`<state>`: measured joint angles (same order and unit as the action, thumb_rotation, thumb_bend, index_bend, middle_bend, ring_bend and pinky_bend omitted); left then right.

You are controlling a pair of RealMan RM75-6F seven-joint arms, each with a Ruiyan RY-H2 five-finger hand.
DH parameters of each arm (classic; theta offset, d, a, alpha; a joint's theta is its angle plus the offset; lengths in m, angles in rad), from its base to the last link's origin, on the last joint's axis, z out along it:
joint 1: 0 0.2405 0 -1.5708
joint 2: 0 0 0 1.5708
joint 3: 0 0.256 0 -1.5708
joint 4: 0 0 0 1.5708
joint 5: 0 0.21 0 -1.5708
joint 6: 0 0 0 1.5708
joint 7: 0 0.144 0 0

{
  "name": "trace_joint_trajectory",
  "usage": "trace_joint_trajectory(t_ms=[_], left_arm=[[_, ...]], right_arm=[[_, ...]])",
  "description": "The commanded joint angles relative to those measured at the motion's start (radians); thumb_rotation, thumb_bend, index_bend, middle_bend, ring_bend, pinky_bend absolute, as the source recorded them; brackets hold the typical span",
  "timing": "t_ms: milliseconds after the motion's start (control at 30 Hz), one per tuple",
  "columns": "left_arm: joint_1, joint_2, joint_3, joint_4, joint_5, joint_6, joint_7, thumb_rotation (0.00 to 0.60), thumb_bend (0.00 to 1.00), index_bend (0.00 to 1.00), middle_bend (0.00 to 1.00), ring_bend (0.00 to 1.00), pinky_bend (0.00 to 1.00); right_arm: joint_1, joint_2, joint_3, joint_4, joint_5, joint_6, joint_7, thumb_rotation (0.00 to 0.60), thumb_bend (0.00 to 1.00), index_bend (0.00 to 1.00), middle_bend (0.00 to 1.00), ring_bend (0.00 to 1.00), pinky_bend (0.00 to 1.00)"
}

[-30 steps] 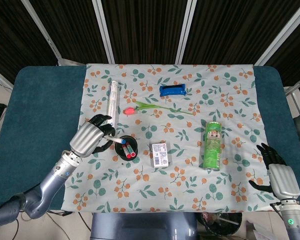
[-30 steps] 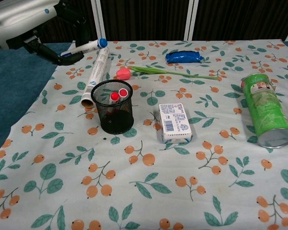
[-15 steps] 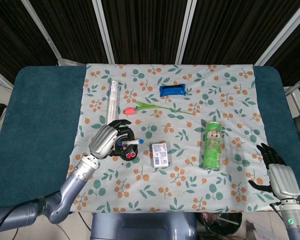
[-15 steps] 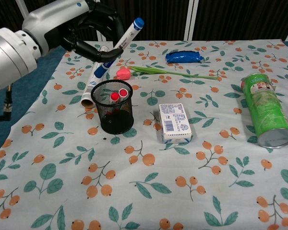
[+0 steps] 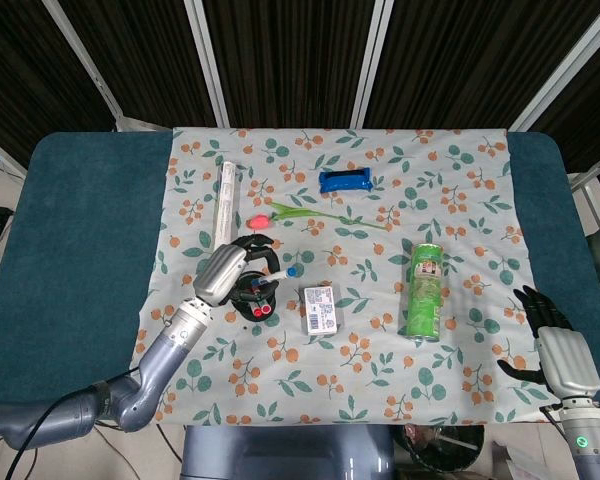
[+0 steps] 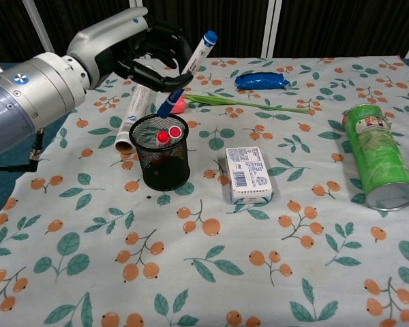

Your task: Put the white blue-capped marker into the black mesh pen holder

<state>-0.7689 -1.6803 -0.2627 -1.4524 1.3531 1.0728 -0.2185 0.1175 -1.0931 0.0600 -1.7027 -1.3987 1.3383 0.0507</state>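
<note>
My left hand (image 6: 146, 51) grips the white blue-capped marker (image 6: 192, 68) and holds it tilted above the black mesh pen holder (image 6: 163, 161), blue cap up and to the right, lower blue end just over the holder's back rim. In the head view the left hand (image 5: 227, 270) covers most of the holder (image 5: 257, 300), and the marker's blue tip (image 5: 293, 270) pokes out to the right. Two red-capped pens (image 6: 168, 134) stand inside the holder. My right hand (image 5: 560, 350) hovers above the table's right front edge, fingers spread, holding nothing.
A white tube (image 6: 138, 102) lies left of and behind the holder. A pink tulip (image 6: 221, 102) and a blue packet (image 6: 261, 81) lie behind it. A white box (image 6: 249, 174) sits right of the holder, and a green can (image 6: 377, 155) lies on its side further right.
My left hand has carried the marker right from the cloth's left part to above the holder, tipping it from nearly level to steeply tilted. The right hand has not moved.
</note>
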Motion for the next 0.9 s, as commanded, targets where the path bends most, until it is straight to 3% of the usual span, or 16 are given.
trace_joint_trajectory(t_ms=[33, 467, 667, 900], left_arm=[[-0.011, -0.012, 0.003, 0.023, -0.002, -0.015, -0.004, 0.600, 0.35, 0.56, 0.51, 0.20, 0.23], [-0.012, -0.037, 0.048, 0.109, 0.019, -0.052, -0.080, 0.600, 0.32, 0.44, 0.39, 0.14, 0.18], [-0.003, -0.014, 0.066, 0.099, 0.033, -0.061, -0.112, 0.600, 0.27, 0.33, 0.27, 0.08, 0.13], [0.012, 0.019, 0.078, 0.077, 0.048, -0.052, -0.144, 0.600, 0.26, 0.30, 0.24, 0.08, 0.13]], right_arm=[[0.000, 0.000, 0.001, 0.000, 0.003, -0.001, 0.000, 0.600, 0.21, 0.05, 0.00, 0.00, 0.18], [0.000, -0.002, 0.003, -0.002, 0.009, 0.000, -0.004, 0.600, 0.21, 0.05, 0.00, 0.00, 0.18], [0.000, -0.002, 0.001, -0.003, 0.005, 0.001, -0.006, 0.600, 0.21, 0.05, 0.00, 0.00, 0.18], [-0.002, -0.003, 0.000, -0.005, 0.003, 0.004, -0.008, 0.600, 0.21, 0.05, 0.00, 0.00, 0.18]])
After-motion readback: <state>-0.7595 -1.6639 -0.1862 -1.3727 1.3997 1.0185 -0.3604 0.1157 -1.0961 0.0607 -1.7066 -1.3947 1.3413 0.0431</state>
